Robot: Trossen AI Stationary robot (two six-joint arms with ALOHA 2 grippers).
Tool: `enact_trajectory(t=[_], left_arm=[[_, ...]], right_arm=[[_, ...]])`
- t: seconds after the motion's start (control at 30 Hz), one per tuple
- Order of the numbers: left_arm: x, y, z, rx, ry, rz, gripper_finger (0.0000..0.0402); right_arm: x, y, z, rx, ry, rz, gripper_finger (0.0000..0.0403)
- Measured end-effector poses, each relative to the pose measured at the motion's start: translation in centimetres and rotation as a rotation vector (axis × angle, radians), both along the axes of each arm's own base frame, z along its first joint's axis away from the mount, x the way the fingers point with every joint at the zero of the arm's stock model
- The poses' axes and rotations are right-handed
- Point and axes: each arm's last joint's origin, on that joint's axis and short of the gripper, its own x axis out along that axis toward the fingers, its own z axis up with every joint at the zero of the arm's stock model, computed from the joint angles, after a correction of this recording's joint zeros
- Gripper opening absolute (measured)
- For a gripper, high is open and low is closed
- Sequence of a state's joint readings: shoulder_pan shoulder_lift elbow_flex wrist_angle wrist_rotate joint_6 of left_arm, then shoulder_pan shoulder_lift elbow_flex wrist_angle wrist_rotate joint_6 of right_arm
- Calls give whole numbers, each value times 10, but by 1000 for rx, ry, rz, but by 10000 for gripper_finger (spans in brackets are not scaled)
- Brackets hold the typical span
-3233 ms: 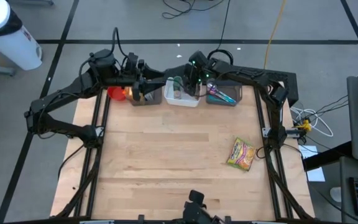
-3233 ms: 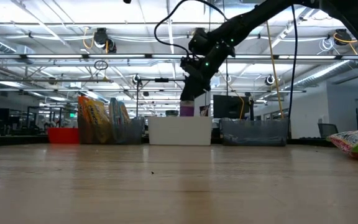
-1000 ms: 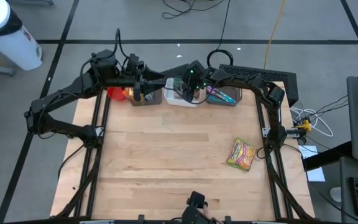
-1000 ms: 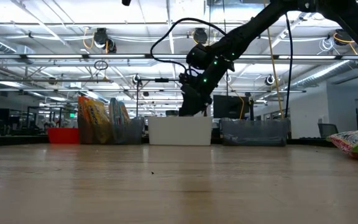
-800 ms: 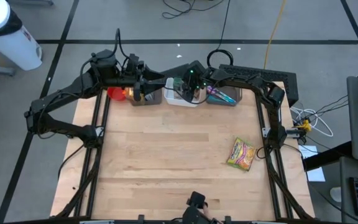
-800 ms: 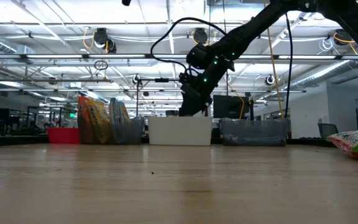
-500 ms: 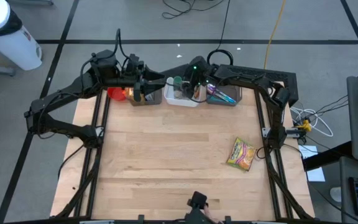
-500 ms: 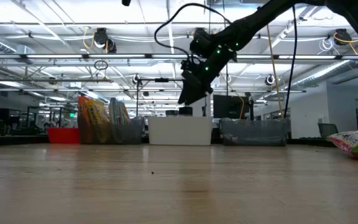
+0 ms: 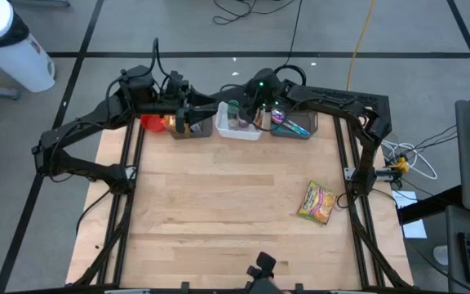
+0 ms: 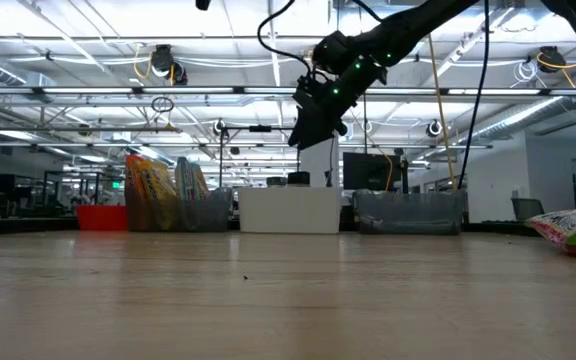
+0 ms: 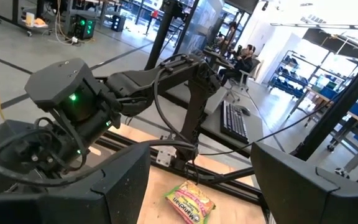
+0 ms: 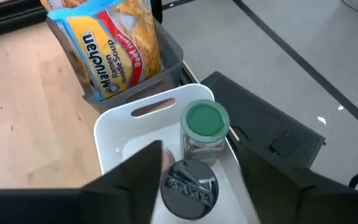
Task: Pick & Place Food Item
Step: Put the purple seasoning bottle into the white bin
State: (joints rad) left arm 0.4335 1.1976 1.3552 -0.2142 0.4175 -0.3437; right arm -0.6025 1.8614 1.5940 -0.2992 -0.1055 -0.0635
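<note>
white bin (image 12: pixel 114 140) below, right tool (image 12: pixel 194 163) spread, empty, over black-lidded jar (image 12: pixel 189 186); left tool (image 11: pixel 197 186) spread

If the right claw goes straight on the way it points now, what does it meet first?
Probably the dark-lidded jar between its fingers in the white bin, beside the green-lidded jar. Depth is unclear.

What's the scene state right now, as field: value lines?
right gripper: raised above the white plastic bin, nothing visibly held
left gripper: waiting over the grey bin, fingers open
white bin contents: green-lidded spice jar, black-lidded jar, both upright
grey bin contents: yellow ramen noodle packets
table: one yellow snack packet lying near the right edge
</note>
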Motion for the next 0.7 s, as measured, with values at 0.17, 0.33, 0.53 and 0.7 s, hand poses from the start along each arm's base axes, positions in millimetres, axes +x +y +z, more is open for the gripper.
enact_trajectory(t=[0.17, 0.33, 0.53, 0.7], left_arm=[[0, 0, 0, -1, 0, 0, 280], [0, 0, 0, -1, 0, 0, 280], [0, 0, 0, -3, 0, 1, 280], [1, 1, -1, -6, 3, 1, 280]], right_arm=[[-1, 1, -1, 9, 17, -3, 106], [-2, 1, -3, 20, 30, -2, 15], [-2, 3, -3, 25, 35, 4, 4], [-4, 4, -16, 59, 47, -10, 1]])
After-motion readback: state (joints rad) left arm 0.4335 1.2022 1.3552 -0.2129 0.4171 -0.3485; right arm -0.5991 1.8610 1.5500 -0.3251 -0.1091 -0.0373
